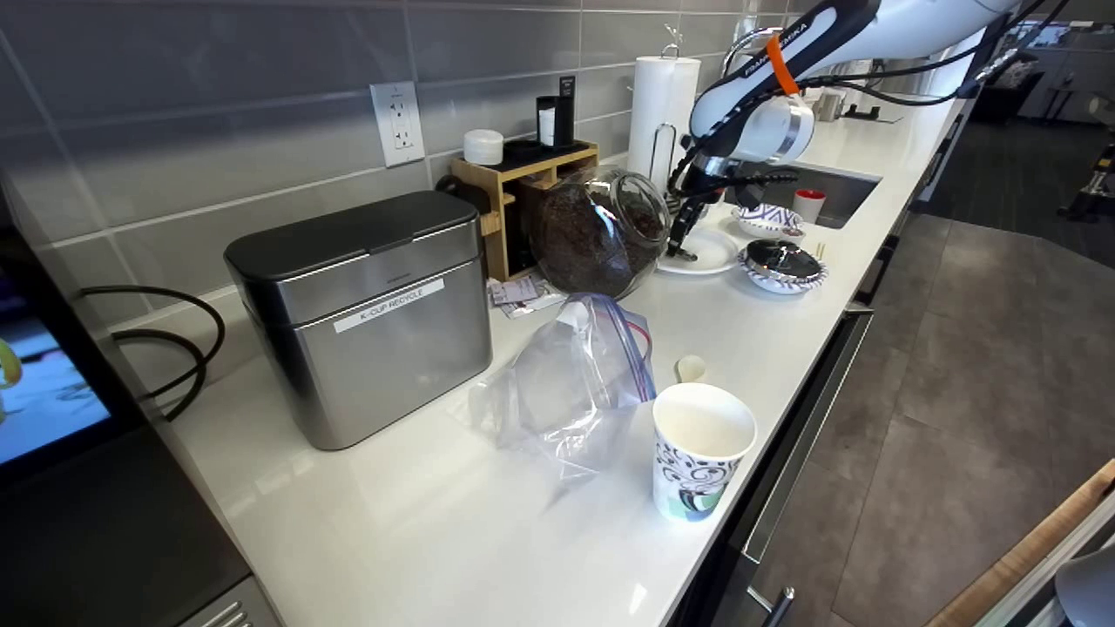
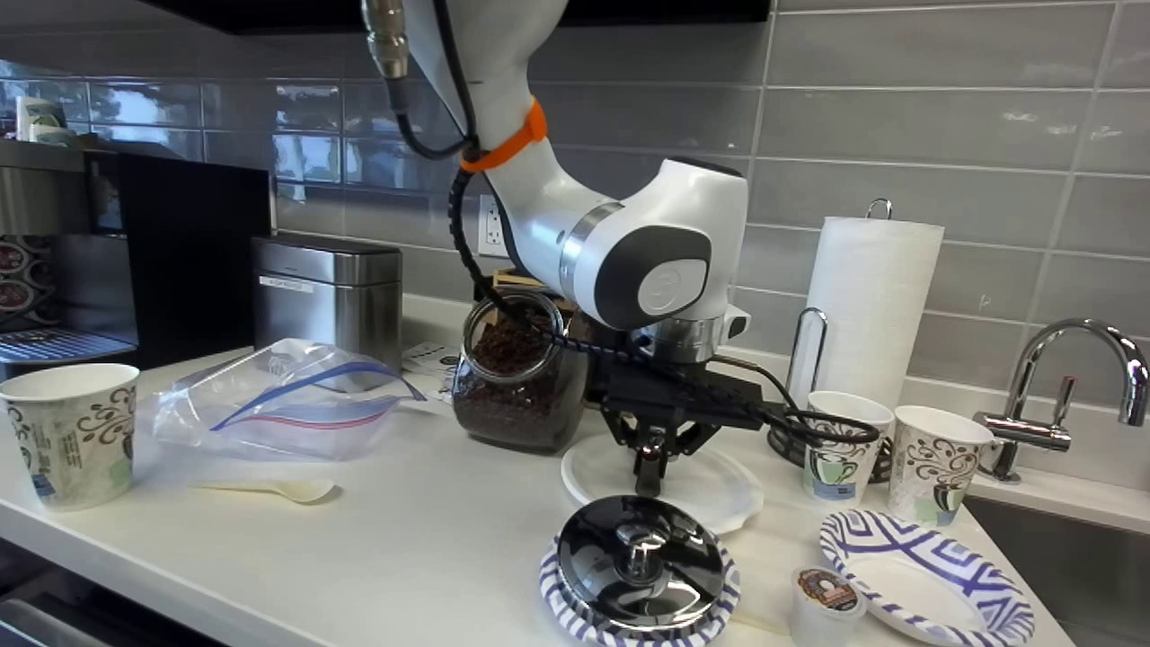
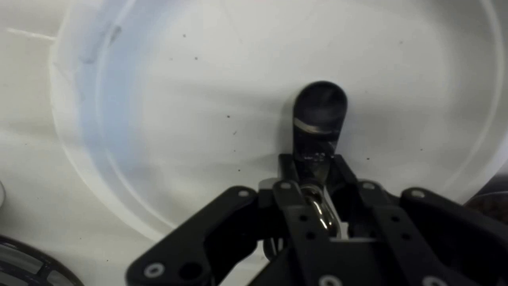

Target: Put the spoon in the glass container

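A metal spoon (image 3: 320, 109) with a dark, rounded end shows in the wrist view over a round white lid or plate (image 3: 222, 75). My gripper (image 3: 313, 169) has its fingertips against both sides of the spoon and looks shut on it. In both exterior views the gripper (image 1: 679, 246) (image 2: 649, 481) is low over the white plate (image 1: 719, 251) (image 2: 719, 494). The glass container (image 1: 592, 235) (image 2: 512, 395) stands beside the plate, part full of dark brown grounds, its open mouth angled. Its edge shows at the wrist view's right (image 3: 492, 202). Whether the spoon touches the plate is unclear.
A bowl with a shiny metal lid (image 2: 640, 566) stands in front of the plate. Paper cups (image 2: 844, 449), a patterned plate (image 2: 934, 584) and a paper towel roll (image 1: 664, 113) are near the sink. A plastic bag (image 1: 575, 383) and pale plastic spoon (image 1: 690, 368) lie on the counter.
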